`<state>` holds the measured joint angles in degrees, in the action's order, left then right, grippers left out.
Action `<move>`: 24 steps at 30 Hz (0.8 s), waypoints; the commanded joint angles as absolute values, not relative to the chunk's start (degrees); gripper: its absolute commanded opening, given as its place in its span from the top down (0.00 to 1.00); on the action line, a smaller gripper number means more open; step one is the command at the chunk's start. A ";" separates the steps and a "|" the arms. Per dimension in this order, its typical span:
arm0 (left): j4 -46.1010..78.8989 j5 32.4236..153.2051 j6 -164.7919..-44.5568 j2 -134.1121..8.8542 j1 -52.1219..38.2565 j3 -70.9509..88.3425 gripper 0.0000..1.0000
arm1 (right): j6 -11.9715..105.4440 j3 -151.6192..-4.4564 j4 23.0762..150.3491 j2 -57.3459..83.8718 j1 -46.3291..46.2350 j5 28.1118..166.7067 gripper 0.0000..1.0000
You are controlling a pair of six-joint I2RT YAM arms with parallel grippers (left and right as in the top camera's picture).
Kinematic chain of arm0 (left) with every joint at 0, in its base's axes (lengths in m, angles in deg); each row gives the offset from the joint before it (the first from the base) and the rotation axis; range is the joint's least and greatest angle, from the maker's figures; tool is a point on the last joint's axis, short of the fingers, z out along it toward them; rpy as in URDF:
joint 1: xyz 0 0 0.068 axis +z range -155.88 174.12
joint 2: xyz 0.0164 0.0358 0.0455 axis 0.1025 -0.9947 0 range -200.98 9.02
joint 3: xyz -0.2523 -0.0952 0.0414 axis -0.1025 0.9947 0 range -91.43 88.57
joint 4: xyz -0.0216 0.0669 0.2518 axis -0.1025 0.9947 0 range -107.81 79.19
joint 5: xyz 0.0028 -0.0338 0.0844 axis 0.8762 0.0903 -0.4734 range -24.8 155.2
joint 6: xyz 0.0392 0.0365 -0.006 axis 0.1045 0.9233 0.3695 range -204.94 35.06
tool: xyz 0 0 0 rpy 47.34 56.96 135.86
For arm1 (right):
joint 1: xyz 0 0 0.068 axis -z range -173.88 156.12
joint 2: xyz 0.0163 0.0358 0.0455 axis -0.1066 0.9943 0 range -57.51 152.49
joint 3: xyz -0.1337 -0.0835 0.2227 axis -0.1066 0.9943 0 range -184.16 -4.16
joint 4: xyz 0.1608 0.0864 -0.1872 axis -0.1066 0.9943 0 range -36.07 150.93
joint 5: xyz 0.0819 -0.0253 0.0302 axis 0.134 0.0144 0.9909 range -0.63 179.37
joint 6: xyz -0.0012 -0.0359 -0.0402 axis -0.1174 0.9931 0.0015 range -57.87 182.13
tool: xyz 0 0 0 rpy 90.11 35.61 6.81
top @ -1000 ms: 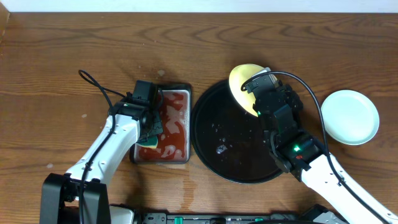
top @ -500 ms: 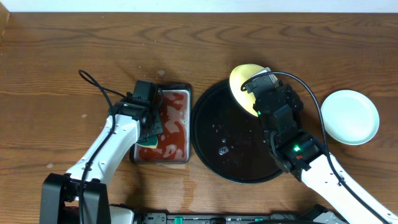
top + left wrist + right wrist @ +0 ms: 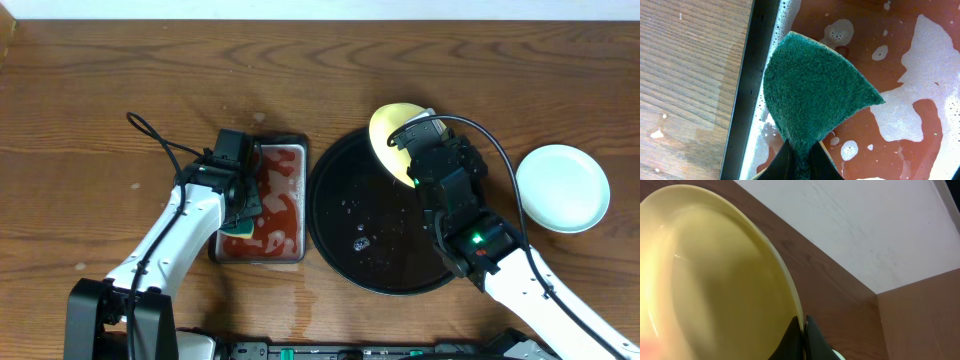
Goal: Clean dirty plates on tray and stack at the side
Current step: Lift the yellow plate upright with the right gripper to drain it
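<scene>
- One pale yellow round plate [image 3: 388, 130] is held tilted, almost on edge, over the far rim of the large round glossy black tray [image 3: 340, 255]. I cannot tell whether its lower edge touches the tray.
- The right gripper [image 3: 415, 150] is clamped on this plate. In the right wrist view its two fingertips [image 3: 812, 340] are pinched together on the thin rim of the yellow plate [image 3: 715, 280].
- One pale mint-white round plate [image 3: 563, 187] lies flat on the wooden table [image 3: 100, 90], to the right of the black tray and apart from it. Only one disc shows from above, so I cannot tell whether a second lies beneath it.
- There is one black tray, and no plate lies flat in it. It holds only a few small wet specks [image 3: 358, 241].
- One small rectangular metal tray [image 3: 280, 139] stands just left of the black tray, holding red liquid [image 3: 900, 150] with patches of white foam [image 3: 925, 65].
- One green scouring sponge [image 3: 815, 95] is pinched across its middle by the left gripper [image 3: 800, 162], jaws closed tight on it. The sponge sits over the metal tray's near left corner, against the tray's wall.
</scene>
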<state>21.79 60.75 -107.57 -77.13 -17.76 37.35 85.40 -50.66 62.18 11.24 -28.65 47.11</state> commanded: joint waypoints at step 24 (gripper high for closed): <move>21.11 60.75 -107.24 -77.35 -17.52 37.79 0.93 | 86.23 -52.24 61.44 10.74 -29.65 44.33 0.99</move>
<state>21.31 60.75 -107.57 -77.13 -17.76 37.35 85.82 -50.66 61.76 11.24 -28.65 45.79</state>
